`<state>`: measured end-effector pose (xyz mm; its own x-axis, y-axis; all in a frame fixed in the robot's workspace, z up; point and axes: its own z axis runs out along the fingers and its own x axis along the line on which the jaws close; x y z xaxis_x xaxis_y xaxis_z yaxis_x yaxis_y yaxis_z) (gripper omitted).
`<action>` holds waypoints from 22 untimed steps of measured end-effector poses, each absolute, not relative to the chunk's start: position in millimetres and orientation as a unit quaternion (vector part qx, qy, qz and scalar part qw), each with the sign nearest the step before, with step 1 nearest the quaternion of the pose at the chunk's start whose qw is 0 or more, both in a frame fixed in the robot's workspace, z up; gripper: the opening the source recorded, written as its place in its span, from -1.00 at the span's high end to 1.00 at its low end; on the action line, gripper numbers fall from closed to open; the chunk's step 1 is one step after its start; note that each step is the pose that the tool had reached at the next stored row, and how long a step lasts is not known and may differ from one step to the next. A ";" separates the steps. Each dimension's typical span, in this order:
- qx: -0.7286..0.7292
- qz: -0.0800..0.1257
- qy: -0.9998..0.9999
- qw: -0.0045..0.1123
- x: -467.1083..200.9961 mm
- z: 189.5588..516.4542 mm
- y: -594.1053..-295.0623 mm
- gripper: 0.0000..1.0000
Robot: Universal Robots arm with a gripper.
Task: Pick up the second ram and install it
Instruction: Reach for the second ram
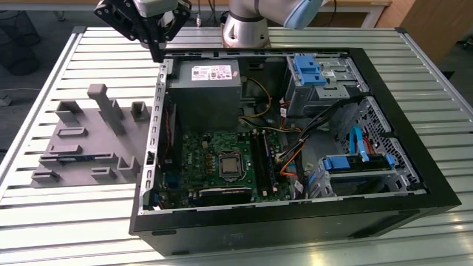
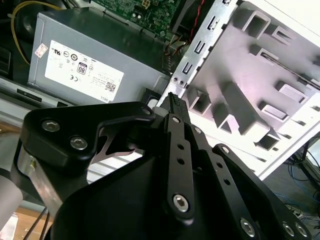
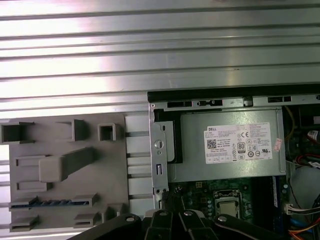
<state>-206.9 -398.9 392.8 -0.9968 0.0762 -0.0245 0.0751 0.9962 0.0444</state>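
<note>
The second ram (image 3: 50,203) is a thin dark stick lying in a slot of the grey holder (image 3: 65,150) outside the computer case; in the exterior view the ram (image 1: 74,159) sits at the holder's near left part. My gripper (image 1: 157,55) hangs above the case's far left corner, over the wall between the holder and the power supply (image 1: 203,94), well away from the ram. In the second wrist view the gripper (image 2: 172,97) has its black fingers pressed together with nothing between them. The long black slots (image 1: 262,163) lie beside the processor socket on the green motherboard (image 1: 199,155).
The open black case (image 1: 296,208) lies on a slatted metal table (image 1: 74,221). Blue drive brackets (image 1: 307,69) and orange and black cables (image 1: 292,160) crowd the exterior view's right side of the case. A tall grey post rises from the holder.
</note>
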 end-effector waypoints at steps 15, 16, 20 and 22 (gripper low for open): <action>0.038 0.022 0.999 0.013 -219.6 392.8 -398.9 0.79; 0.038 0.022 0.999 0.013 -220.6 392.8 -398.9 0.79; 0.038 0.022 0.999 0.013 -224.3 392.7 -398.9 0.79; 0.038 0.022 0.999 0.013 -226.1 392.7 -398.9 0.79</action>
